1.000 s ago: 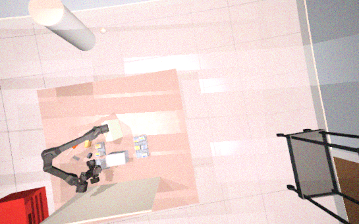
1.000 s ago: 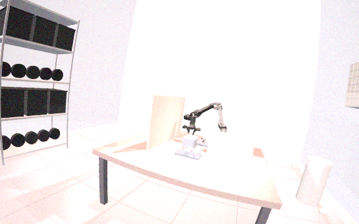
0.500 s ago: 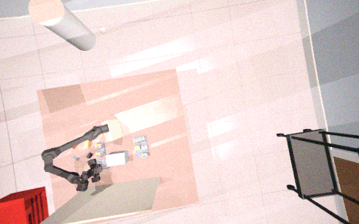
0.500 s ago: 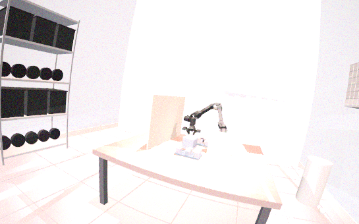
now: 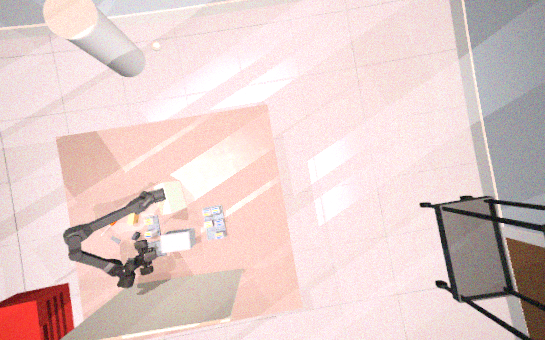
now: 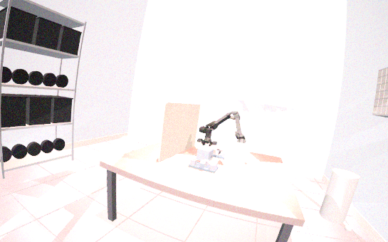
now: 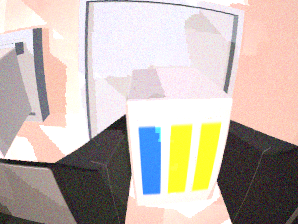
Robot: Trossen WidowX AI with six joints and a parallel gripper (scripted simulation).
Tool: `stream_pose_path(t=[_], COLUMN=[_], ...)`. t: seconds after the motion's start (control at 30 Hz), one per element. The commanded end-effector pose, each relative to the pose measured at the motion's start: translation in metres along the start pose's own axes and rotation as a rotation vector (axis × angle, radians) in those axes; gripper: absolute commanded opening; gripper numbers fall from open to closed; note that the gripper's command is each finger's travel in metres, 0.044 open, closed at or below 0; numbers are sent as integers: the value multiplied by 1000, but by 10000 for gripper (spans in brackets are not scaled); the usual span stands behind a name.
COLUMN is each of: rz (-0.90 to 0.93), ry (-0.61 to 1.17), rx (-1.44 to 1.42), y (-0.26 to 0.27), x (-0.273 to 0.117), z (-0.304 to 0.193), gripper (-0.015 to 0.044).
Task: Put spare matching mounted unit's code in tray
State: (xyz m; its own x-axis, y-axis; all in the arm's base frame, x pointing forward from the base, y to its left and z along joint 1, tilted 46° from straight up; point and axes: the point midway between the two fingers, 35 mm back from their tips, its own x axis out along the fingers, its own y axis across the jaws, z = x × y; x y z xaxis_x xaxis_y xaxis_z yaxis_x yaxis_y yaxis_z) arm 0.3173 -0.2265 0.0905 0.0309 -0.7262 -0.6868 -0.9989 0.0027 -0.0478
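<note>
My gripper [image 5: 148, 256] [image 6: 207, 143] [image 7: 166, 120] is shut on a white block [image 7: 165, 112]. The face towards the wrist camera has one blue and two yellow bars. The grey tray [image 7: 135, 40] [image 5: 160, 251] lies just beyond the block in the wrist view, and the block overlaps its near part there; its height above the tray cannot be told. Another spare [image 7: 11, 95] stands in a holder [image 7: 37, 75] left of the tray, cut off by the frame edge. A big white box [image 5: 176, 241] [image 6: 204, 153] stands near the tray; I cannot tell whether it is the mounted unit.
A grey rack [image 6: 202, 167] with several blue-and-yellow marked pieces [image 5: 219, 234] stands beyond the white box. An orange-yellow block [image 5: 132, 218] and a small black object [image 5: 136, 235] lie near the holders. A large upright panel [image 5: 180, 300] [image 6: 179, 128] stands at one table side.
</note>
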Motion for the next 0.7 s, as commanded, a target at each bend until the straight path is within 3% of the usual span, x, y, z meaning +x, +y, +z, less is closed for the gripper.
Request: stream_pose_path(t=[0.0, 0.23, 0.67], rz=[-2, -2, 0], ry=[-2, 1, 3], rx=[-7, -7, -1], y=[1, 3, 2], x=[4, 10, 8], z=[1, 0, -1], gripper=[0, 0, 341])
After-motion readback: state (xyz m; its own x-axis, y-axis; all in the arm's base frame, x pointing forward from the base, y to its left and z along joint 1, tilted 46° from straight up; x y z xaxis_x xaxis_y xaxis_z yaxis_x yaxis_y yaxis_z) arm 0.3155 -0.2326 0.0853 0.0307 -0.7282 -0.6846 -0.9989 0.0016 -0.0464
